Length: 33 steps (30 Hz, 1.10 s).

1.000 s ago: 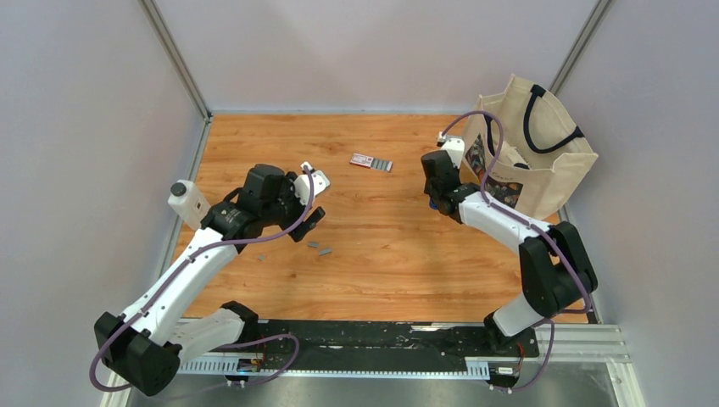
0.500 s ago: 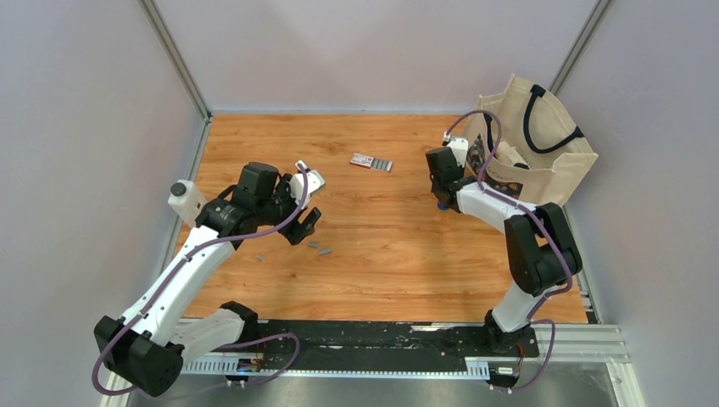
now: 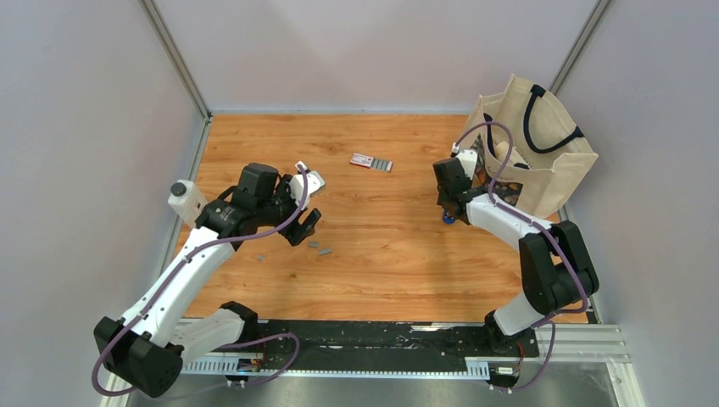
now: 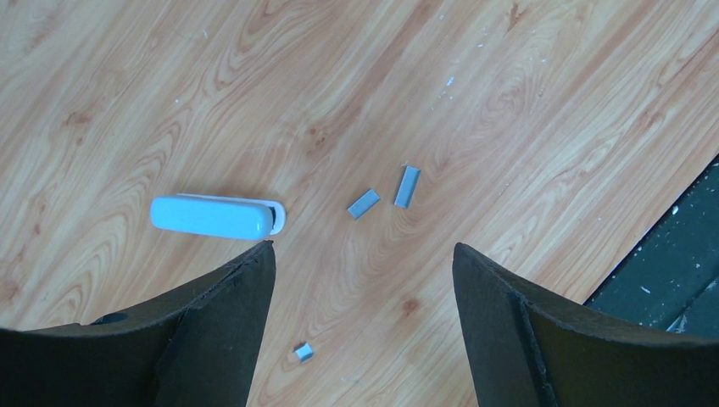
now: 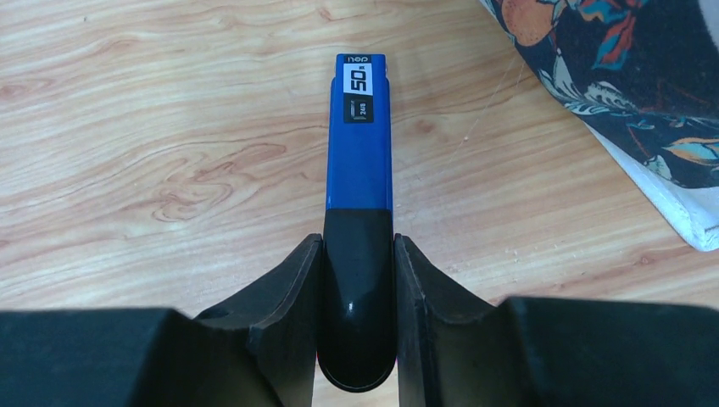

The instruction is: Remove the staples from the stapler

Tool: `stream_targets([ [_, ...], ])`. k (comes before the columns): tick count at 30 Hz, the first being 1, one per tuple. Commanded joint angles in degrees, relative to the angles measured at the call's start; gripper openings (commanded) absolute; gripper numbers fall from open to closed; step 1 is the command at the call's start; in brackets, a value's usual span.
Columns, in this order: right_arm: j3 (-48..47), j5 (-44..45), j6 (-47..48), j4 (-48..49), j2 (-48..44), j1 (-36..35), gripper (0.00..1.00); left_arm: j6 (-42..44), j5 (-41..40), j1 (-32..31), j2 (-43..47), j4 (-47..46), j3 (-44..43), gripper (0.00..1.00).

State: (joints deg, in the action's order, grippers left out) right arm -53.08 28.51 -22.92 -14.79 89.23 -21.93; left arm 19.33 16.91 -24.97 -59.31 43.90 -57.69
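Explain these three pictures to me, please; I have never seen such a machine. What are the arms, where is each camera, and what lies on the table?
These are two robot arms bolted to a wooden table. The wide picture comes from a camera above; the other two come from cameras on the wrists. The right gripper is shut on the dark end of a blue stapler. The left gripper is open above loose staples and a pale-blue oblong piece. A pink-and-white box lies farther back. A cloth bag stands at the right.
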Motion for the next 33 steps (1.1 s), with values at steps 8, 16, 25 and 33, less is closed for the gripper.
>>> stream_targets([
  [8,-1.24,-2.94,-5.29,-7.53,-4.32,-0.30,0.40,-0.52,0.67,0.36,2.79,0.05,-0.58,0.85],
  [16,0.09,-3.02,-8.02,-9.12,-10.39,-5.22,0.46,0.00,0.06,0.45,2.62,-2.15,0.91,0.85],
  [25,-32.13,-11.37,-6.70,-9.82,12.42,-5.75,0.60,-1.05,2.78,2.73,-1.50,-1.63,-1.90,0.86],
  [33,-65.89,-11.99,-3.54,-15.44,42.31,-6.28,0.81,0.35,5.33,7.04,-3.79,-0.40,-4.09,0.86],
])
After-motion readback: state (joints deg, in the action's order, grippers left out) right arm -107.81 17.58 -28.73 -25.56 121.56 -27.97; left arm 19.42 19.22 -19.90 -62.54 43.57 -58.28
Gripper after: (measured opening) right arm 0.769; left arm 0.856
